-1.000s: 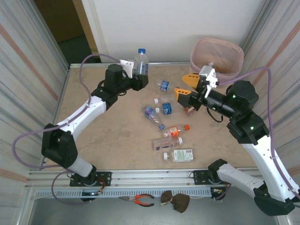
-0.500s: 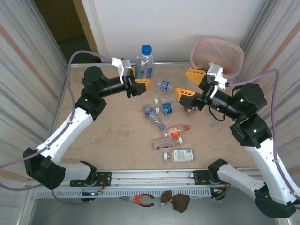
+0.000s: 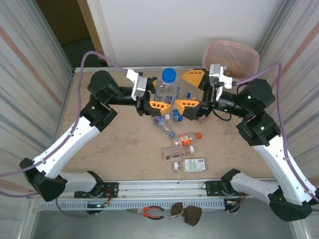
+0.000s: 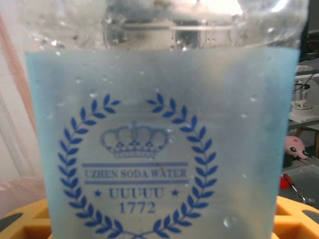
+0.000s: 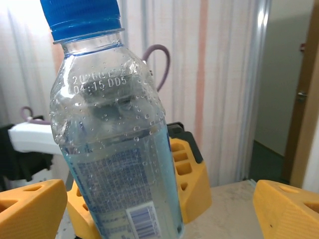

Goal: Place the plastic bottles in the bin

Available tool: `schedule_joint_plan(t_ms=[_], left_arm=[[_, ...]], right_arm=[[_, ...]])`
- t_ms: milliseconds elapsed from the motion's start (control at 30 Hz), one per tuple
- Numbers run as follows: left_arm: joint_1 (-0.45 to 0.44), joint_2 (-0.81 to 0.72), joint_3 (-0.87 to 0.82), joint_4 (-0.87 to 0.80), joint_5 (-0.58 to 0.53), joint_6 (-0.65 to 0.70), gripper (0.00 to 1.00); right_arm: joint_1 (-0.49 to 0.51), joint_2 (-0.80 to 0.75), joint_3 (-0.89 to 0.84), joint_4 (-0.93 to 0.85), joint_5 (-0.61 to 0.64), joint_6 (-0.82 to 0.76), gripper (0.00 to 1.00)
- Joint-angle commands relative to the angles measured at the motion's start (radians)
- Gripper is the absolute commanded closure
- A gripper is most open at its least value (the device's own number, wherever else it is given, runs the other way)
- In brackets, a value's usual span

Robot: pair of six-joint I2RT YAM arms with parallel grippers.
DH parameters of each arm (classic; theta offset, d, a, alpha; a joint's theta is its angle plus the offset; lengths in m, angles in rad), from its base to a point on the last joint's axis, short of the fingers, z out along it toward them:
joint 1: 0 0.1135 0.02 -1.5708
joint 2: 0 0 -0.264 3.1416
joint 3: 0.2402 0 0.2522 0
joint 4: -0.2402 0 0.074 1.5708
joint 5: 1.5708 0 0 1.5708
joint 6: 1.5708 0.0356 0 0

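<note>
Bottles (image 3: 185,139) loose on bench (image 3: 119,144) below, we note left tool (image 3: 158,99) clamped on upright blue-capped bottle (image 3: 166,90), cap (image 3: 169,75) skyward, right tool (image 3: 191,90) spread wide beside it, bin (image 3: 249,52) beyond.

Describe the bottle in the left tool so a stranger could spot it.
Start at the table and look above its far middle. There the left tool holds a bottle upright in the air. It has a blue cap and a pale blue label with a crown and wreath.
</note>
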Motion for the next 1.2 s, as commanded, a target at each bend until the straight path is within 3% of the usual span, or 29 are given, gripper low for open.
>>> schedule_joint_plan(t_ms=[0, 233, 633, 1033, 1167], left_arm=[[-0.016, -0.007, 0.042, -0.023, 0.038, 0.04, 0.53], [-0.032, 0.011, 0.053, -0.019, 0.032, 0.04, 0.52], [-0.04, 0.028, 0.057, -0.011, 0.016, 0.039, 0.5], [-0.04, -0.005, 0.024, 0.006, -0.042, 0.045, 0.43], [-0.04, -0.035, -0.002, -0.005, -0.098, 0.065, 0.35]], right_arm=[[0.022, 0.023, 0.039, 0.055, -0.091, 0.014, 0.03], [0.052, 0.055, 0.051, 0.058, -0.094, -0.008, 0.08], [0.072, 0.075, 0.059, 0.036, -0.092, -0.042, 0.29], [0.072, 0.045, 0.054, 0.012, -0.034, -0.075, 0.44], [0.07, 0.036, 0.054, 0.004, -0.006, -0.092, 0.48]])
